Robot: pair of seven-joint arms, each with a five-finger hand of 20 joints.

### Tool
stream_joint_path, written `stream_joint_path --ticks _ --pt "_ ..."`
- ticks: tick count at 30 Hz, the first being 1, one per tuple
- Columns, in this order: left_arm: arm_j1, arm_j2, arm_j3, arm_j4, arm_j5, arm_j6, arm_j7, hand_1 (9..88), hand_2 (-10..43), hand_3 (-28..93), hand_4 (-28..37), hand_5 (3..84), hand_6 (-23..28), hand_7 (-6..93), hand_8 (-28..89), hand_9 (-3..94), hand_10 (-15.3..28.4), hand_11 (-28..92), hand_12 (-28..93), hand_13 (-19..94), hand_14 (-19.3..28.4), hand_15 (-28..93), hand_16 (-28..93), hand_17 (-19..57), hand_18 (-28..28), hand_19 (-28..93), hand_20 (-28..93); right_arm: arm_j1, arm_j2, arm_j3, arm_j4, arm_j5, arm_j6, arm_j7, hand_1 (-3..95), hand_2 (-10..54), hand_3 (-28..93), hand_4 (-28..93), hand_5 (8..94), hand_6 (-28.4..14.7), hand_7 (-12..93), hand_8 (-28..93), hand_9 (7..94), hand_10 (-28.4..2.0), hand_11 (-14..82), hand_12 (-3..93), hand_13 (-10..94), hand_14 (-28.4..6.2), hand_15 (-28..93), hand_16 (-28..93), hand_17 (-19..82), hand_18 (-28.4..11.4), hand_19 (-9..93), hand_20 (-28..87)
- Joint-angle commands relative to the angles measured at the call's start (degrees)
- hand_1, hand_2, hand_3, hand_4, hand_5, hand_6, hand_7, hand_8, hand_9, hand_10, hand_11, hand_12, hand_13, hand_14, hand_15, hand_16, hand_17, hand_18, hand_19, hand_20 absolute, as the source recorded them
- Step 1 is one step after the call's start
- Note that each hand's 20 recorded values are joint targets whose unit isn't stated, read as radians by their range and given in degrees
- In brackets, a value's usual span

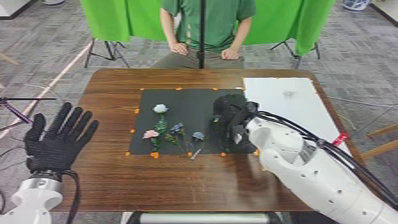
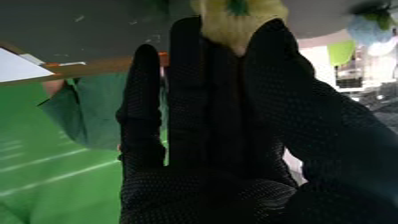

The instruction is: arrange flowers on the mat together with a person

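Can see the black-gloved right hand (image 1: 233,120) over the right part of the rectangular black mat (image 1: 191,98) — cannot tell from here whether touching it. In the right wrist view, can see the same right hand (image 2: 218,187) with fingers long and nearly straight, pinching a pale yellow flower (image 2: 235,17) with a green base between thumb tip and fingertips.

Can make out, on the left half of the mat, a white flower (image 1: 160,108) on a green stem, a soft pink flower (image 1: 151,134) nearer the robot, a small violet-blue flower (image 1: 176,128) and, right of it, a light blue flower (image 1: 198,135).

Can see the black-gloved left hand (image 1: 60,142) at the left edge of the brown wooden table (image 1: 111,182), well apart from the flowers — fingers spread, holding nothing. Can also see small orange pieces (image 1: 155,155) around the mat, and a white rectangular sheet (image 1: 298,110) to its right.
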Motion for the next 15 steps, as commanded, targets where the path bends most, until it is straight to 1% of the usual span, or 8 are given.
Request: stream_joint_path --ticks 1,2,4,7,8,9,12,15 --pt "1.7 -0.65 -2.52 0.04 2.03 -0.97 0.40 24.9 11.4 72 -28.3 40.6 7.0 6.4 -8 38.1 15.1 16 9 29 15.8 28 -6 -3.7 13.4 31 12 -2.0 1.1 2.6 -4.0 0.0 -0.3 -1.0 53.7 -9.5 74 -28 57.6 4.7 29 -14 63.2 -6.9 17.6 17.2 60 -3.3 28 33 27 -14.6 62 31" --pt "2.0 -0.66 -3.11 -0.13 2.10 -0.58 0.88 24.9 11.4 72 -28.3 40.6 7.0 6.4 -8 38.1 15.0 16 9 29 15.8 28 -6 -3.6 13.4 31 12 -2.4 1.0 2.9 -4.4 0.1 -0.4 -1.0 53.6 -9.5 74 -28 57.7 4.7 29 -15 63.2 -6.9 17.6 17.0 60 -3.4 28 33 27 -14.5 62 30" --pt "2.0 -0.69 -3.80 -0.20 1.34 -1.26 1.17 25.0 11.2 72 -28.3 40.6 7.0 6.3 -8 38.0 14.9 16 9 29 15.8 28 -6 -3.6 13.5 31 12 -3.7 0.9 4.5 -5.4 0.8 -0.8 -1.0 53.3 -9.5 74 -28 57.7 4.7 29 -15 63.0 -6.9 17.7 16.8 59 -3.6 29 32 27 -14.5 60 29" --pt "2.3 -0.52 -4.12 -0.48 2.20 -1.65 1.70 25.2 10.9 72 -28.3 40.6 7.0 6.3 -8 38.0 14.9 16 9 29 15.8 27 -6 -3.6 13.5 31 12 -5.4 1.1 7.3 -7.5 3.8 0.8 -1.2 50.8 -9.5 76 -28 57.6 4.3 29 -15 62.3 -7.0 17.5 16.5 59 -4.5 30 30 28 -14.1 59 27" --pt "2.6 -0.20 -4.24 -0.75 2.26 -1.23 1.85 25.3 10.9 72 -28.3 40.6 7.0 6.3 -8 38.0 15.0 16 9 29 15.8 27 -6 -3.6 13.5 31 12 -6.1 1.1 8.6 -8.3 5.2 1.2 -1.2 48.9 -9.5 77 -28 57.4 4.0 29 -15 62.0 -7.2 17.4 16.4 58 -5.2 31 28 28 -14.0 58 26" --pt "2.8 -0.05 -4.25 -1.03 2.81 -1.02 2.19 25.2 10.7 72 -28.3 40.6 7.0 6.2 -8 38.0 15.0 16 9 29 15.8 27 -6 -3.6 13.5 30 12 -6.6 1.3 9.6 -9.3 6.8 2.2 -0.4 46.3 -8.6 78 -28 57.2 3.7 28 -15 61.5 -7.4 17.1 16.2 58 -6.0 33 23 28 -13.9 58 24" --pt "3.6 0.06 -4.43 -1.75 4.62 -0.53 1.96 25.2 10.5 72 -28.3 40.6 7.0 6.1 -8 38.0 15.0 16 9 29 15.7 27 -6 -3.6 13.5 30 12 -9.3 1.5 13.9 -12.3 12.6 3.7 1.7 40.7 -4.7 79 -28 57.0 2.5 26 -17 60.3 -8.3 16.5 15.8 56 -7.4 33 19 27 -14.2 56 22" --pt "2.6 0.16 -4.03 -1.45 4.33 -0.86 2.01 25.2 10.4 71 -28.3 40.5 6.9 6.0 -8 37.9 15.0 16 9 29 15.7 27 -6 -3.6 13.5 30 12 -13.6 1.5 20.1 -15.1 21.1 2.8 2.7 37.9 -3.2 79 -27 56.1 1.6 25 -17 58.2 -9.4 14.7 14.6 54 -7.9 29 16 27 -13.6 52 18"
